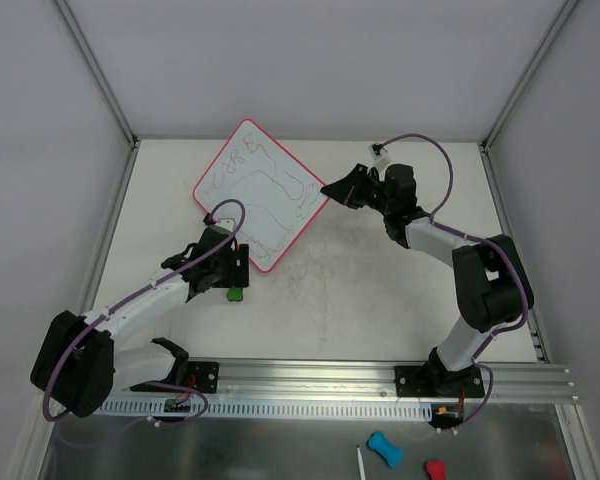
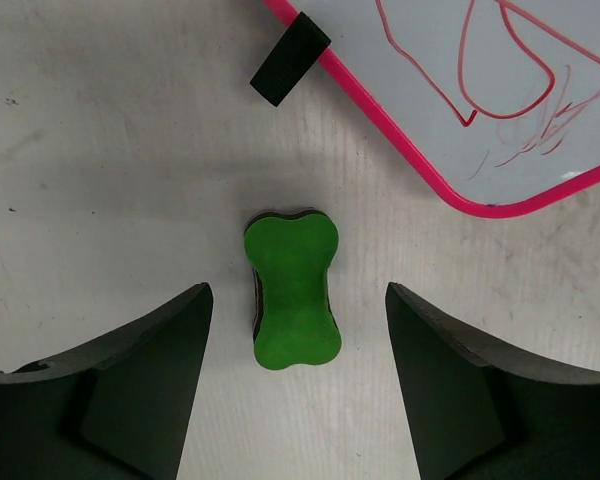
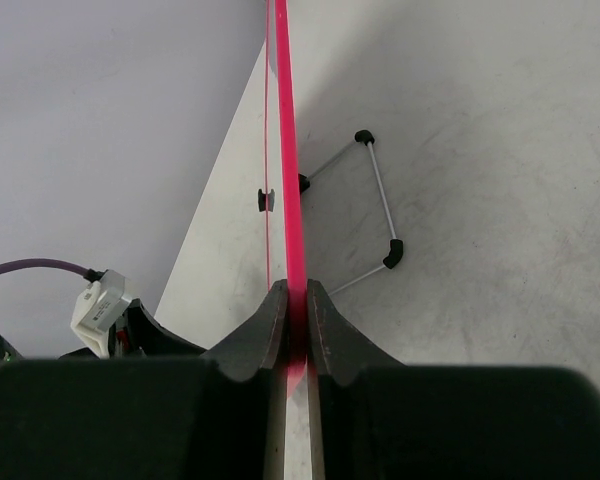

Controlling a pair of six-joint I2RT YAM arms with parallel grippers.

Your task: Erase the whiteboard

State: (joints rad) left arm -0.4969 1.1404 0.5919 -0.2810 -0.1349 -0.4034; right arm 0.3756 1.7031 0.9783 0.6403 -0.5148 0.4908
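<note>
The whiteboard (image 1: 260, 195), white with a pink-red rim and thin red scribbles, lies turned like a diamond at the back of the table. My right gripper (image 1: 332, 190) is shut on its right corner. In the right wrist view the jaws (image 3: 292, 315) pinch the pink rim (image 3: 284, 150), seen edge-on. A green bone-shaped eraser (image 1: 235, 294) lies on the table just in front of the board's near corner. My left gripper (image 1: 230, 272) is open right over it. In the left wrist view the eraser (image 2: 292, 290) lies between the wide-apart fingers (image 2: 150, 370), untouched, with the board's corner (image 2: 500, 90) beyond.
A small black block (image 2: 290, 58) sits against the board's rim. A thin wire stand (image 3: 378, 200) shows beside the rim. A blue eraser (image 1: 384, 448), a red one (image 1: 435, 470) and a white pen (image 1: 361, 465) lie on the metal shelf below the base rail (image 1: 320, 380).
</note>
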